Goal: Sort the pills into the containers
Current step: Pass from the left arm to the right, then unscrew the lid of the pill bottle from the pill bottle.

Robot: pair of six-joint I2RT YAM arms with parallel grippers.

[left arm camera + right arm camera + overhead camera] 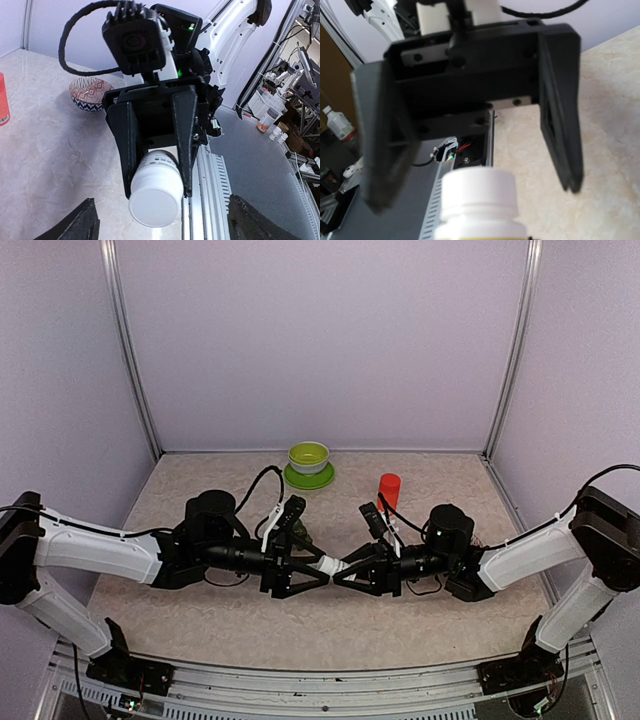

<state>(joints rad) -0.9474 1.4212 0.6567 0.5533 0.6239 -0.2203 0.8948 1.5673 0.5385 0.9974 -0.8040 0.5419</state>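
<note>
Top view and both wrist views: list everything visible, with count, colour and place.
white pill bottle: one, white, clamped in the right gripper, mid-table
red bottle: one, red, upright on the table, back right of centre
lime-green bowl: one, green, on a green saucer, back centre
patterned bowl: one, red, white and dark blue, on the table
table: one, beige marbled
right gripper: one, black, shut on the white pill bottle
left gripper: one, black, open, facing the bottle
</note>
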